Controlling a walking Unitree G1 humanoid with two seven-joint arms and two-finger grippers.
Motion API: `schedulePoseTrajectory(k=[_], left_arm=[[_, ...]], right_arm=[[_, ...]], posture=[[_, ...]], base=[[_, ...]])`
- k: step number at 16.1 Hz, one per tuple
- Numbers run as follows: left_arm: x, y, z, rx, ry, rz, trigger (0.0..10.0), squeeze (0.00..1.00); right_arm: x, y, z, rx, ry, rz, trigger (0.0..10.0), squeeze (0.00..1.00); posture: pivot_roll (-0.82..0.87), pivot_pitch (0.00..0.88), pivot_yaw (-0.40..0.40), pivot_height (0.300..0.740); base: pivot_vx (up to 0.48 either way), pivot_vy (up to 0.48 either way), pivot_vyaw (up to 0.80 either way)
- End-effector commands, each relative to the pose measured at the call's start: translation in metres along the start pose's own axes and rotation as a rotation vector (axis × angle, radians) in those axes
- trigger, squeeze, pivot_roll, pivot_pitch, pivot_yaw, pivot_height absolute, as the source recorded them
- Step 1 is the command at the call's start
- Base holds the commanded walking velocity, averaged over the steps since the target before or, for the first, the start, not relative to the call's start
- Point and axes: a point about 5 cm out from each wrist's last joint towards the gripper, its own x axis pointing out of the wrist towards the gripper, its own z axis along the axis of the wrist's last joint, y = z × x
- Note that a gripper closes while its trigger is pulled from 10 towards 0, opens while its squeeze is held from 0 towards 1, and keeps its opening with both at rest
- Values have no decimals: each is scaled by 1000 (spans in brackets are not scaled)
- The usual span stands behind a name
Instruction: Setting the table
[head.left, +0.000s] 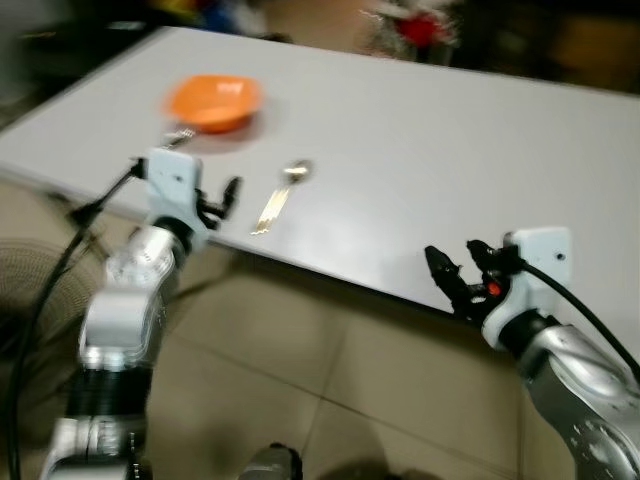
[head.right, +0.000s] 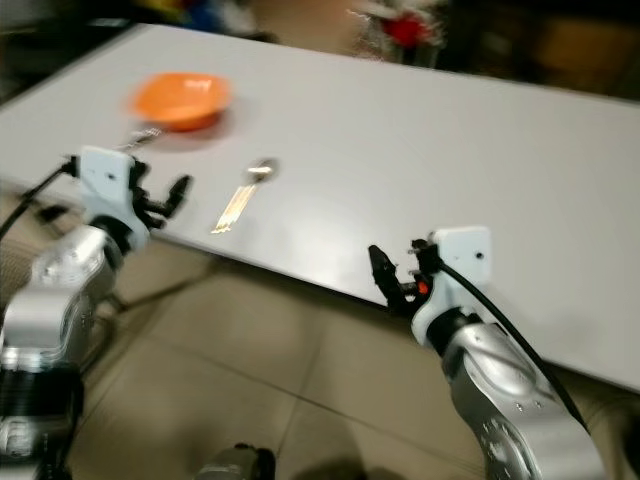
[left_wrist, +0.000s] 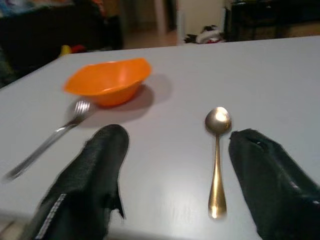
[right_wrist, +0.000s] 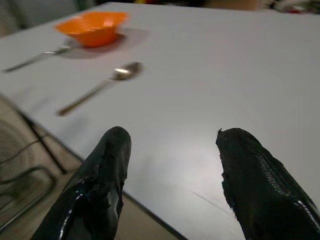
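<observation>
On the white table (head.left: 420, 150), near its left end, an orange bowl (head.left: 213, 101) sits with a fork (left_wrist: 47, 141) lying just beside it, the tines close to the bowl's base. To the right of the bowl, apart from it, a gold spoon (head.left: 281, 195) lies with its bowl end away from the robot and its handle reaching toward the near edge. At that edge the left gripper (head.left: 222, 198) hangs between fork and spoon, its 2 fingers (left_wrist: 90, 180) spread wide and holding nothing. Well to the right, the right gripper (head.left: 458, 272) hovers at the table's near edge, its jaws also wide apart and empty. Below lies tiled floor (head.left: 300, 380).
</observation>
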Motion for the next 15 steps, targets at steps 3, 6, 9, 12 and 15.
schedulePoseTrajectory(k=[3,6,9,12,15], left_arm=[[-31,-28,-15,37,94,-35,10000,831],[-46,-41,-25,-33,159,2,10000,0],[-40,-50,-16,4,108,13,10000,0],[-38,-51,-19,-3,136,7,10000,0],[-35,-49,-20,-9,143,24,10000,0]], right_arm=[[7,0,0,0,-4,-7,10000,0],[10,6,-10,34,16,-9,10000,0],[8,3,-19,95,41,-27,10000,0],[7,2,-28,107,62,-84,10000,0],[10,1,-28,94,58,-105,10000,0]], posture=[[4,0,65,740],[-12,0,107,740],[-17,0,112,740],[-14,0,109,740],[-4,0,106,740]], base=[[0,0,800],[0,0,800],[0,0,533],[0,0,0],[0,0,0]])
